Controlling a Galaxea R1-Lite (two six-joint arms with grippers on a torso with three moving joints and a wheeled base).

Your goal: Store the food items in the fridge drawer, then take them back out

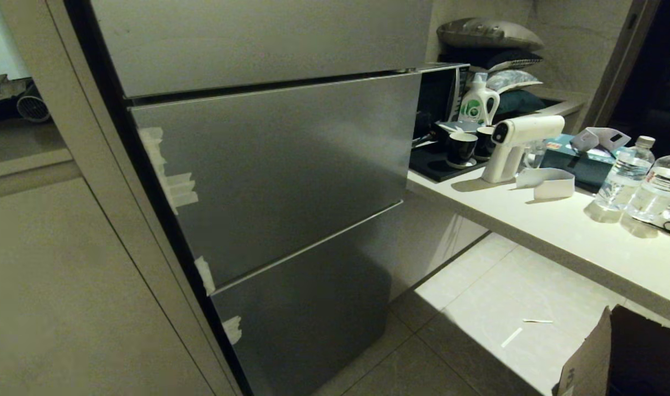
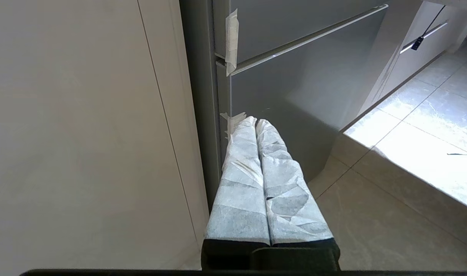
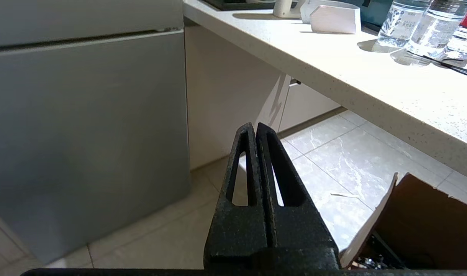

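My left gripper (image 2: 256, 122), wrapped in crinkled white paper, is pressed together beside flat grey steel fridge panels (image 1: 280, 170). My right gripper (image 3: 255, 128), black and grainy with slotted fingers, is likewise together above glossy floor tiles (image 3: 356, 161).

You see brushed matt steel fridge panels (image 1: 280, 170), a speckled stone-like counter (image 1: 560, 231), glossy floor tiles (image 1: 494, 308), clear plastic bottles (image 1: 623, 176), and a rough cardboard box (image 1: 620, 357).
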